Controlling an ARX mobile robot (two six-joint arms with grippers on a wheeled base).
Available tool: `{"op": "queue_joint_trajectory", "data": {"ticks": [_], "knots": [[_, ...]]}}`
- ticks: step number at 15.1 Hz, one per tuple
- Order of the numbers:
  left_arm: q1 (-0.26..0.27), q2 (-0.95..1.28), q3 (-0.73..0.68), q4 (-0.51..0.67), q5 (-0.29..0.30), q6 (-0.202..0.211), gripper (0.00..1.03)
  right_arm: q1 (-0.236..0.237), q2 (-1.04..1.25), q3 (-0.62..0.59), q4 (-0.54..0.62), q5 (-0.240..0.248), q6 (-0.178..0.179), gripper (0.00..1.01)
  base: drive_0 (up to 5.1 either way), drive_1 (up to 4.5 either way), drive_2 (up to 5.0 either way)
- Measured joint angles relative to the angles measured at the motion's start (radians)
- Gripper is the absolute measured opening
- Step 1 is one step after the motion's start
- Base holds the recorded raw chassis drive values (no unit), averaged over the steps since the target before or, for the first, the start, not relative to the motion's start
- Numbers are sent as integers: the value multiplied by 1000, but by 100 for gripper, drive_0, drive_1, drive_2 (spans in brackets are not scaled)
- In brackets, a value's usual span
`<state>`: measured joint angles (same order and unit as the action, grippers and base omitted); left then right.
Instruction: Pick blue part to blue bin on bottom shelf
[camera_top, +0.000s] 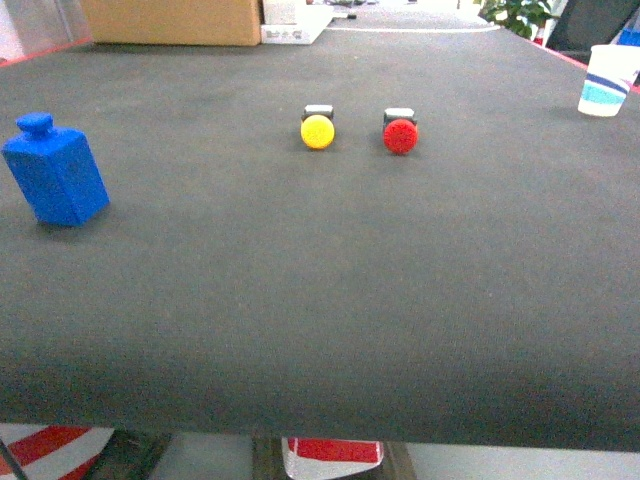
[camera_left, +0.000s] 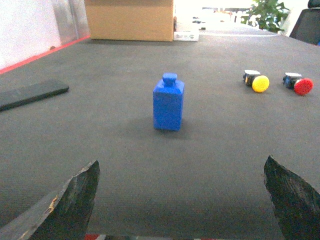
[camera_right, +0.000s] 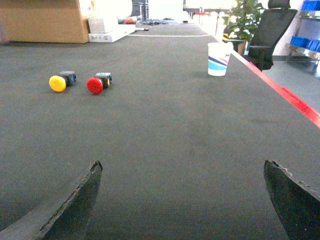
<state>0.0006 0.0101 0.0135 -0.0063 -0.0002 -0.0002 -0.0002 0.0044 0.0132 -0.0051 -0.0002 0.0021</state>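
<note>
Since the blue part (camera_left: 168, 102) stood upright and untouched on the dark table (camera_top: 320, 300), near its left edge in the head view, the step in hand looked to be the approach and first grasp. The left gripper (camera_left: 180, 200) was the natural one for it: in the left wrist view the part sat almost dead ahead, slightly left of the midline between the two finger tips, and well apart from them. To do it well, I judged the arm should advance straight, shift a touch left to centre the block, and close on its flat side faces rather than on the round knob, which would give little hold. The block was tall and narrow, so a glancing touch from one finger might tip it; both should meet it together, low on the body.

The left fingers were spread wide and held nothing, hovering low over the near edge of the table. The right gripper (camera_right: 180, 200) was likewise splayed and empty, level with the table, facing the yellow button (camera_right: 57, 83), the red button (camera_right: 95, 85) and a paper cup (camera_right: 219, 59) farther off. Neither arm appeared in the head view, so both seemed drawn back near the base. A shelf with blue bins showed far off in the right wrist view; the carry to it was therefore all ahead.
</note>
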Motion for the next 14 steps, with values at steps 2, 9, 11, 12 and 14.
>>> {"op": "queue_joint_trajectory", "data": {"ticks": [2, 9, 11, 12, 14], "knots": [[0, 0, 0, 2, -2, 0, 98, 0, 0, 0, 0, 0, 0, 98, 0, 0, 0], [0, 0, 0, -2, 1, 0, 98, 0, 0, 0, -1, 0, 0, 98, 0, 0, 0], [0, 0, 0, 2, 0, 0, 98, 0, 0, 0, 0, 0, 0, 98, 0, 0, 0], [0, 0, 0, 2, 0, 0, 98, 0, 0, 0, 0, 0, 0, 98, 0, 0, 0], [0, 0, 0, 2, 0, 0, 98, 0, 0, 0, 0, 0, 0, 98, 0, 0, 0]]}}
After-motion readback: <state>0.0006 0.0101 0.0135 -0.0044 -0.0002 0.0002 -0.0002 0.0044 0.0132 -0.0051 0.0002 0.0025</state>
